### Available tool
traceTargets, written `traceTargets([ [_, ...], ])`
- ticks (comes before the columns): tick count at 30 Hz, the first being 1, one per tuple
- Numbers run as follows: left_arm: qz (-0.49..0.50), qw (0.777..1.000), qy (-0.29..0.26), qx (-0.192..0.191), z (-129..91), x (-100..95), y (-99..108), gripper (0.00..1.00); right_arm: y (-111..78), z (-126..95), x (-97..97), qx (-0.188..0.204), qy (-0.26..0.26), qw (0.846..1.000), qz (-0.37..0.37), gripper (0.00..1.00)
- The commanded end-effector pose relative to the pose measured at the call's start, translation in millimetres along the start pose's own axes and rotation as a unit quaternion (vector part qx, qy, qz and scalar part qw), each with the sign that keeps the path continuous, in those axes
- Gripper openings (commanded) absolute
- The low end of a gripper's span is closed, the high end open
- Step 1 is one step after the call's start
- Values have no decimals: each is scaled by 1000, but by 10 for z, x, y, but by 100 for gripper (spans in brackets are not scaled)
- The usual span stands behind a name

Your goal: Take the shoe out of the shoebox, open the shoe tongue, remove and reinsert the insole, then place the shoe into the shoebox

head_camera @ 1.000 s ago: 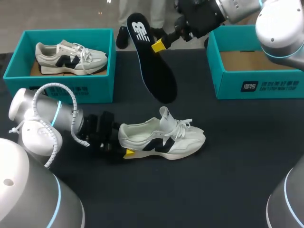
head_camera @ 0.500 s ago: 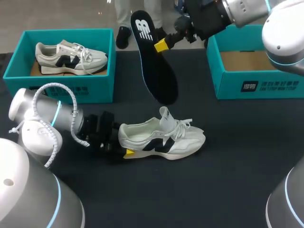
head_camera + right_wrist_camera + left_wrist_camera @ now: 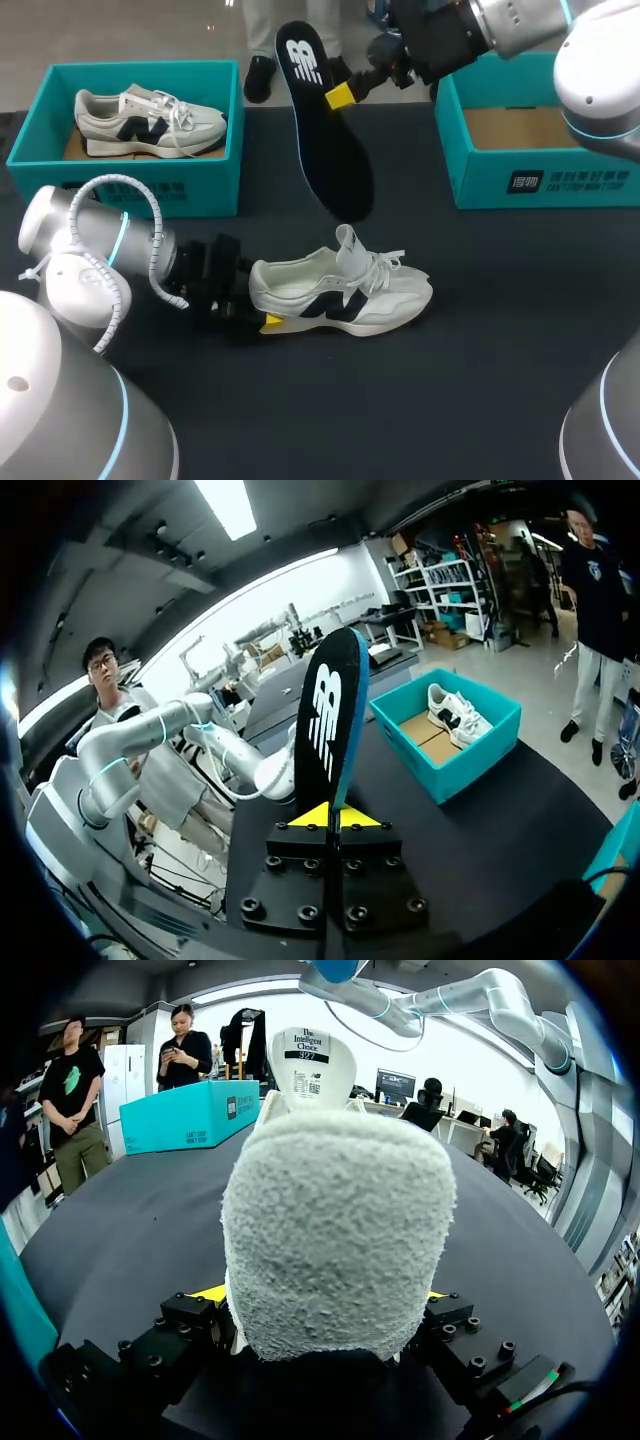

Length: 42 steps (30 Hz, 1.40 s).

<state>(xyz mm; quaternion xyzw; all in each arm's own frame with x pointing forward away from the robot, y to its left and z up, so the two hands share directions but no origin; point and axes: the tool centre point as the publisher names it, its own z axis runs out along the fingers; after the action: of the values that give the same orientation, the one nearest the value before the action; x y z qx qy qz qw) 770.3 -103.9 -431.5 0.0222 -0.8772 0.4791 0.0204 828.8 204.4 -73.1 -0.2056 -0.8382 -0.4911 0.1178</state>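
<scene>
A white shoe (image 3: 340, 290) with a dark side logo lies on its sole in the middle of the black table, tongue raised. My left gripper (image 3: 250, 300) holds its heel, one finger on each side. In the left wrist view the fuzzy heel (image 3: 340, 1230) fills the space between the fingers of that gripper (image 3: 320, 1295). Above the far middle of the table, my right gripper (image 3: 338, 96) is shut on the edge of the black insole (image 3: 325, 130), which hangs toe down in the air. In the right wrist view the insole (image 3: 330, 720) stands edge-on between the yellow tips of the right gripper (image 3: 328, 815).
A teal shoebox (image 3: 130, 180) at the back left holds a second white shoe (image 3: 150, 120). Another teal shoebox (image 3: 540, 180) at the back right shows only its cardboard floor. Bare black table lies in front of the shoe and to its right.
My right gripper has carried the insole slightly to the right. The left gripper and the shoe have not moved.
</scene>
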Motion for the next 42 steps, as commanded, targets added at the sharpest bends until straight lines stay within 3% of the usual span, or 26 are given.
traceTargets([
  [1,0,1000,-1,-2,78,-9,54,0,-124,-112,195,-22,-9,1000,18,0],
  [20,0,1000,-1,-2,78,-9,54,0,-65,-315,670,-35,-12,997,65,0],
  [37,0,1000,-1,-2,78,-9,54,0,-65,-314,679,-35,-12,997,64,0],
  [42,0,1000,-1,-2,78,-9,54,0,-270,-539,737,-63,-44,993,93,0],
])
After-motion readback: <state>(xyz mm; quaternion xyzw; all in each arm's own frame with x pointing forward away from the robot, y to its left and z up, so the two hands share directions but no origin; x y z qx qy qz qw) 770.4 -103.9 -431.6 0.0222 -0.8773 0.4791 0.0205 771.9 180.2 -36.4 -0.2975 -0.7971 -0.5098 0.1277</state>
